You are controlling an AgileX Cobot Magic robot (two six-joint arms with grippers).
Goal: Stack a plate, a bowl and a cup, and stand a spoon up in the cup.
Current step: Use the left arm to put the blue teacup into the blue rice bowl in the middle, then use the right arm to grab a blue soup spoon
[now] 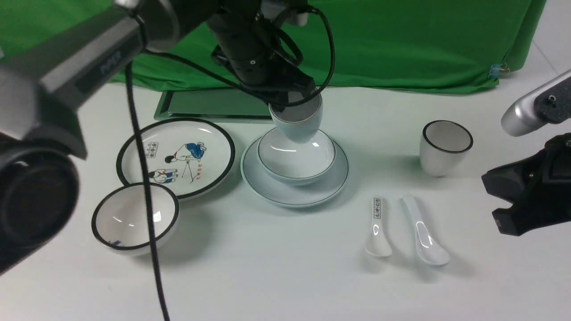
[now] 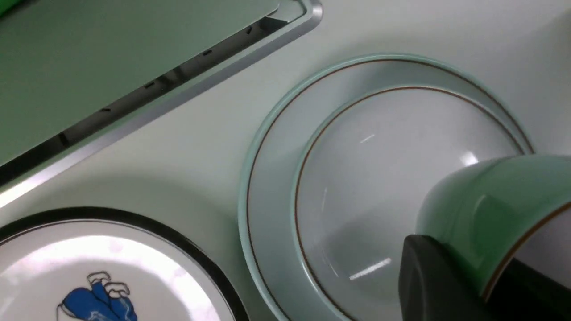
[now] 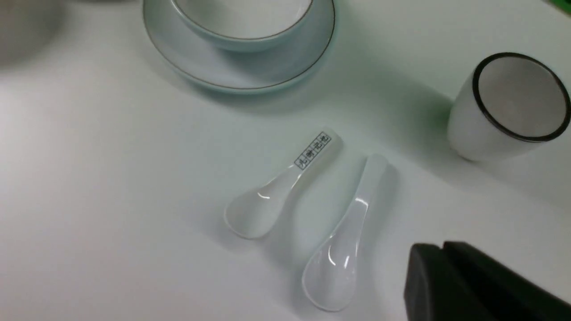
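The left end effector [image 1: 282, 104] pinches the small rounded pale blue-white ceramic cup [image 1: 299, 122] at the wide, shallow pale blue-white bowl [image 1: 296, 156], stacked on a round pale blue-white plate [image 1: 294, 194]. The right end effector [image 3: 441, 249] is pressed together.

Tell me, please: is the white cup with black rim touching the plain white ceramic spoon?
Apart: the right wrist view shows bare table between the cup and the spoon.

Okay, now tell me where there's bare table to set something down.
Bare: the near table, between the black-rimmed bowl and the spoons; also the patch between the plate and the black-rimmed cup. Crowded: far left, where that bowl meets the cartoon plate, and at the stack, with the left claw there.
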